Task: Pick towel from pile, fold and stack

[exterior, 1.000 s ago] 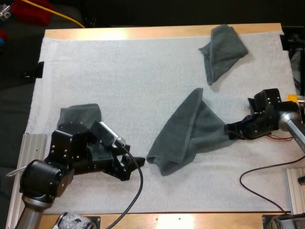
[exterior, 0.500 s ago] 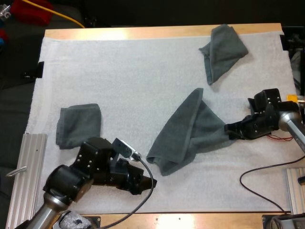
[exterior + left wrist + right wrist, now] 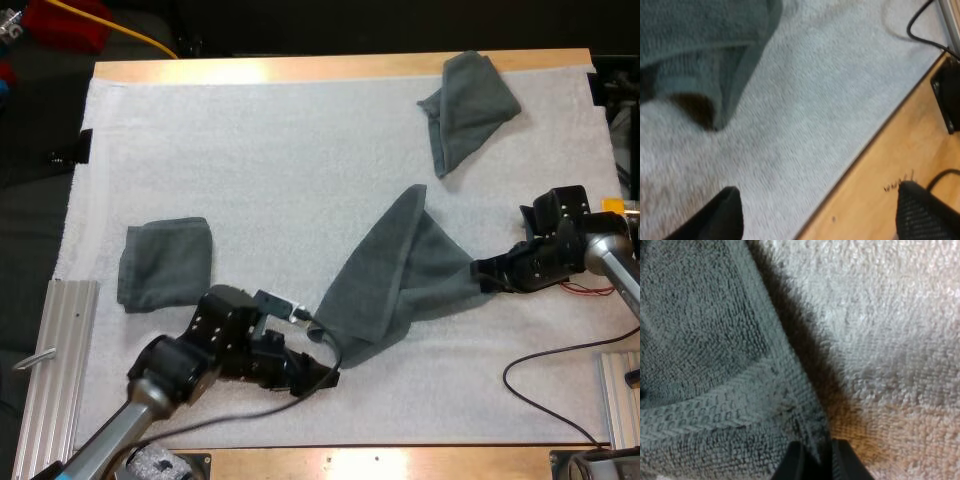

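A dark grey-green towel (image 3: 390,285) lies half spread in the middle of the white mat (image 3: 250,160). My right gripper (image 3: 482,275) is shut on its right corner, and its fingers (image 3: 796,462) pinch the hemmed edge of the towel (image 3: 705,340). My left gripper (image 3: 328,373) is well above the mat just beside the towel's near corner. It stands open, fingers (image 3: 725,215) wide apart, with the towel (image 3: 705,45) just ahead of them and nothing between them. A folded towel (image 3: 165,262) lies at the left. A crumpled towel (image 3: 470,105) lies at the far right.
The mat's near edge and the bare wooden table (image 3: 890,165) run under my left gripper. A black cable (image 3: 545,365) loops on the mat at the near right. A metal rail (image 3: 50,350) borders the mat's near left side.
My left arm has swung right from the folded towel, which it covered before, to the middle towel's near corner. The right gripper and the towels have stayed put.
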Controlling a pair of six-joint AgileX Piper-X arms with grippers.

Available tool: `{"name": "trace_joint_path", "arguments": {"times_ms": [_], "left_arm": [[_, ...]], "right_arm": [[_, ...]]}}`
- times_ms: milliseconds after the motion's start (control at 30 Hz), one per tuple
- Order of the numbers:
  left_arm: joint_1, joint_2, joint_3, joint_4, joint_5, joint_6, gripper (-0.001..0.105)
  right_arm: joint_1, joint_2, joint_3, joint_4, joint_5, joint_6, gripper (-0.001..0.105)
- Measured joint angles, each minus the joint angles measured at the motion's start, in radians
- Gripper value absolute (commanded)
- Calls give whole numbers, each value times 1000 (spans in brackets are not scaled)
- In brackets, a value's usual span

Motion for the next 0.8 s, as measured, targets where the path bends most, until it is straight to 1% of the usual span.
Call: {"name": "trace_joint_path", "arguments": {"times_ms": [200, 333, 600, 667, 700, 800], "left_arm": [[0, 161, 0, -56, 11, 0, 63], [0, 257, 0, -149, 32, -9, 63], [0, 388, 0, -249, 39, -17, 63], [0, 412, 0, -282, 38, -28, 63], [0, 438, 0, -318, 38, -48, 63], [0, 471, 0, -369, 38, -78, 63]], "right_arm": [[0, 0, 0, 0, 0, 0, 1], [0, 0, 0, 0, 0, 0, 1], [0, 0, 0, 0, 0, 2, 1], [0, 0, 0, 0, 2, 3, 1], [0, 0, 0, 0, 1, 4, 1], [0, 0, 0, 0, 1, 10, 1]]}}
